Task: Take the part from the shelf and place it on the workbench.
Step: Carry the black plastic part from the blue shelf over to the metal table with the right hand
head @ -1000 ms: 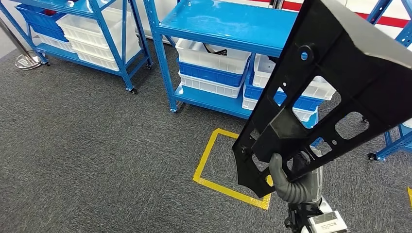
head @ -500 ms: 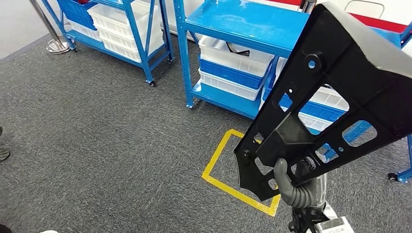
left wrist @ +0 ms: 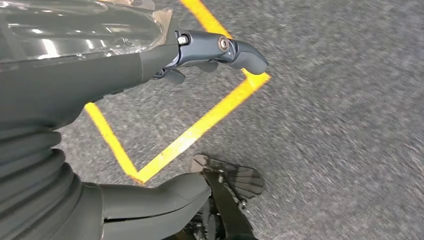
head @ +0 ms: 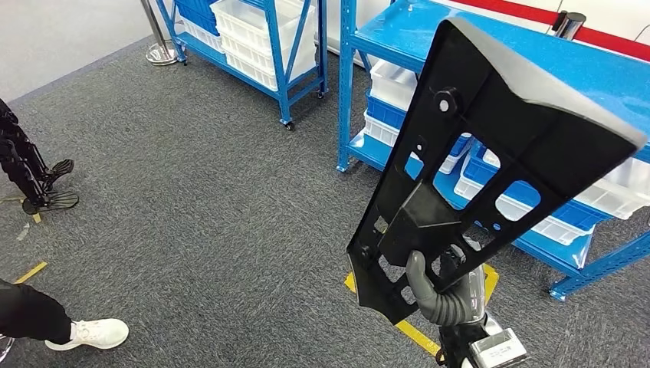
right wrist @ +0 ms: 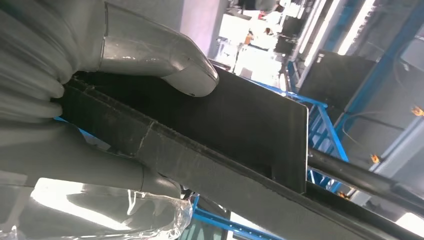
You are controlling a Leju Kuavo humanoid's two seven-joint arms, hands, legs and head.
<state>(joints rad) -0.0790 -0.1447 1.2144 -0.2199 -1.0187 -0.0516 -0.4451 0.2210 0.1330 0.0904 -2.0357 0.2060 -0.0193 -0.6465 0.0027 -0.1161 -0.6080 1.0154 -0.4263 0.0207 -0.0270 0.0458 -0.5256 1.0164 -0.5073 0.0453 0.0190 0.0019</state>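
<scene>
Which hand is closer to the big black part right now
The right. The right hand grips the black part at its lower end, thumb pressed on its face. The left hand hangs apart from it over the carpet, holding nothing.

White shoe (head: 88, 334) on grey carpet (head: 192, 230)

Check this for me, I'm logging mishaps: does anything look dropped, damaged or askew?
Nothing stands out. The right hand holds the black part by its narrow end, with no visible breaks; white bins sit squarely on the blue shelves.
</scene>
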